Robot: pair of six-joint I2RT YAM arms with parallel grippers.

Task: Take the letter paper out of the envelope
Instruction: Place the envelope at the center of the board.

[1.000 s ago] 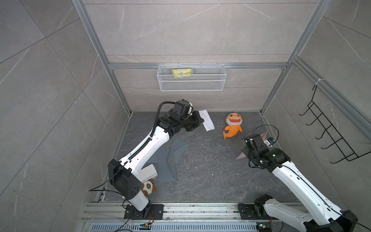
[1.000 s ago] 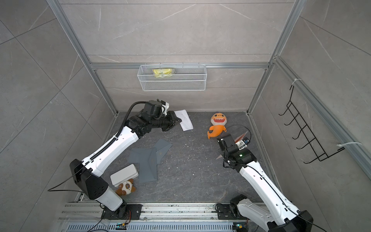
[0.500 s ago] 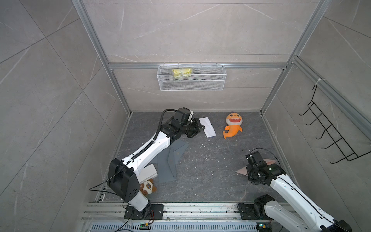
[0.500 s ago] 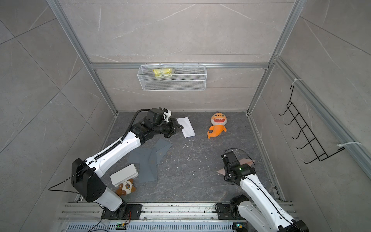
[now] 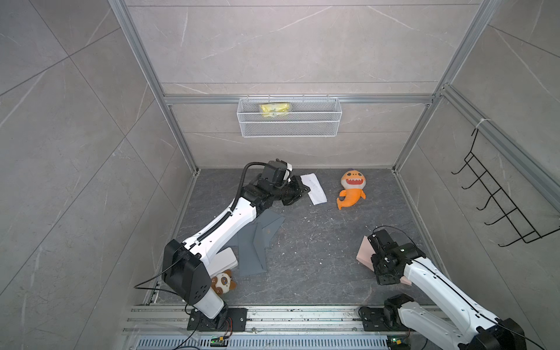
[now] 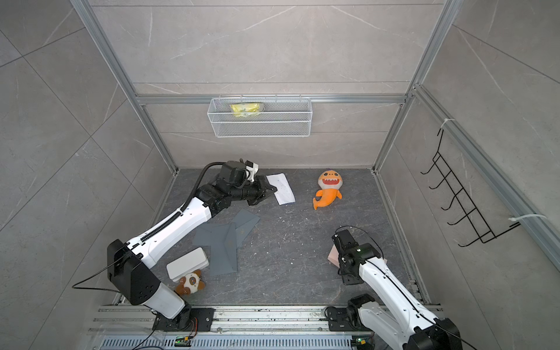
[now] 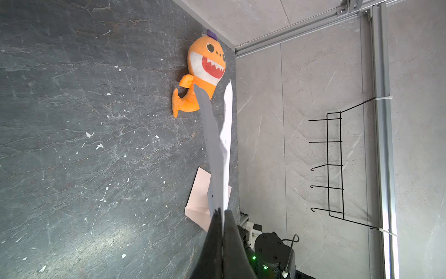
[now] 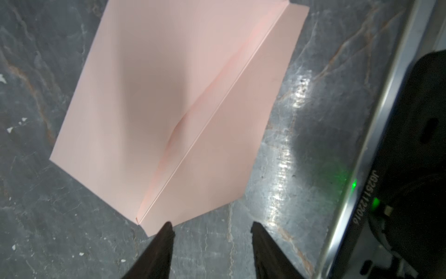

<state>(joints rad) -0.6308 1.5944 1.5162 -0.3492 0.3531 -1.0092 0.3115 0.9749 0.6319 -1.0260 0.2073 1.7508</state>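
Left gripper (image 7: 220, 212) is pinching the envelope (image 5: 315, 189), upper centre. Right gripper (image 8: 212, 225) is gaping at the paper (image 8: 169, 96)'s corner. A printed code (image 8: 365, 196) is showing nearby.

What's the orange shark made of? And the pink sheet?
The orange shark looks like soft plush fabric: it is matte, a bit fuzzy, and rounded as if stuffed, and its teeth are probably felt. The pink sheet looks like thin matte paper: it holds a sharp straight crease and a small dent.
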